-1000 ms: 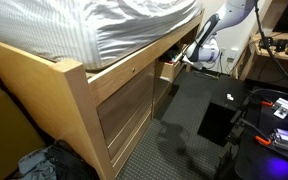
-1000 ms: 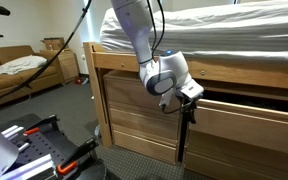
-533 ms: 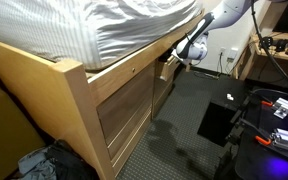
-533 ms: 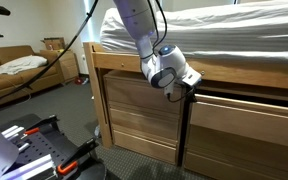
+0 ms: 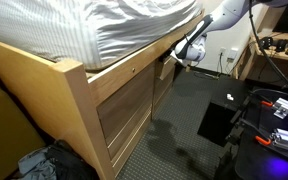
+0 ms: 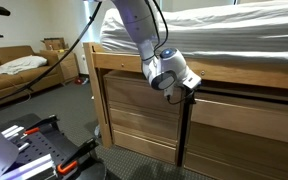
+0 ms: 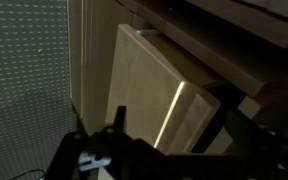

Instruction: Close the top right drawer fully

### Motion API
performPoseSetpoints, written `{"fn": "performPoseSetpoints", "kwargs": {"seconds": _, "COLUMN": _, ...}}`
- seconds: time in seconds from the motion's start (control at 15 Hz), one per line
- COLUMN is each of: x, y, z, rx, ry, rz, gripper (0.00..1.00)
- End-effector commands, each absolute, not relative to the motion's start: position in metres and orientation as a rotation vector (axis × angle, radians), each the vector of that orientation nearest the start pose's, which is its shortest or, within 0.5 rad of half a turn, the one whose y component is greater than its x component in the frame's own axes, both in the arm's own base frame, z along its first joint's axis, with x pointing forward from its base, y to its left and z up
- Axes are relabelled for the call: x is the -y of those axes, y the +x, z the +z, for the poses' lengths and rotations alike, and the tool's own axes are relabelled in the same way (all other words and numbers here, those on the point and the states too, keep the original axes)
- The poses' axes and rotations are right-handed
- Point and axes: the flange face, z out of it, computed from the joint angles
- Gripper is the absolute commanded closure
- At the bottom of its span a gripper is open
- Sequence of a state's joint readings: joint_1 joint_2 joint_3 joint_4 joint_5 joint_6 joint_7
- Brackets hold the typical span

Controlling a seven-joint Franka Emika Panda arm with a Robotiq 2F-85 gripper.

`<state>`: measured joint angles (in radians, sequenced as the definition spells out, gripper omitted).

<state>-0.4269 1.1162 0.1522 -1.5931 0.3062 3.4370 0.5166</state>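
Note:
The top right drawer (image 6: 246, 106) is a pale wood front under the mattress, jutting out past the bed frame's other fronts. In the other exterior view the top right drawer (image 5: 169, 68) shows as a small panel at the frame's far end. My gripper (image 6: 187, 92) is pressed against the drawer's left end, also seen as my gripper (image 5: 189, 53) beside that panel. In the wrist view the drawer front (image 7: 152, 85) fills the middle, and my gripper (image 7: 179, 124) is open, its dark fingers (image 7: 118, 118) spread either side of the front's lit edge.
A taller wood panel (image 6: 139, 115) stands left of the drawer. The striped mattress (image 5: 114, 25) rests on the frame. A black table with equipment (image 5: 274, 110) on it stands opposite the bed. A sofa (image 6: 19, 70) stands far left.
Over the last second my gripper moved in towards the bed but the drawer still sticks out, with the dark gap above its front still showing. Hardly anything has shifted in the last half second.

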Motion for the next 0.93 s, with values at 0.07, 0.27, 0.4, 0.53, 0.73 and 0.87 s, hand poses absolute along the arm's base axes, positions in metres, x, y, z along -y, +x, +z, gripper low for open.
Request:
{"fn": "performPoseSetpoints", "kwargs": {"seconds": 0.07, "x": 0.246, "y": 0.637, "z": 0.045, "rx": -1.683, "ry": -2.293, "rz": -0.755, "gripper": 0.0}}
{"fn": "performPoseSetpoints", "kwargs": {"seconds": 0.27, "x": 0.256, "y": 0.629, "z": 0.043, "rx": -1.752, "ry": -2.299, "rz": -0.745, "gripper": 0.0}}
{"fn": "performPoseSetpoints", "kwargs": {"seconds": 0.4, "x": 0.255, "y": 0.632, "z": 0.035, "rx": -1.736, "ry": -2.283, "rz": -0.758, "gripper": 0.0}}
{"fn": "performPoseSetpoints", "kwargs": {"seconds": 0.53, "x": 0.253, "y": 0.633, "z": 0.035, "rx": -1.734, "ry": -2.281, "rz": -0.756, "gripper": 0.0}}
{"fn": "performPoseSetpoints", "kwargs": {"seconds": 0.73, "x": 0.271, "y": 0.626, "z": 0.011, "rx": -1.819, "ry": -2.26, "rz": -0.813, "gripper": 0.0}}
{"fn": "performPoseSetpoints", "kwargs": {"seconds": 0.87, "x": 0.301, "y": 0.609, "z": -0.007, "rx": -1.943, "ry": -2.154, "rz": -0.877, "gripper": 0.0}}
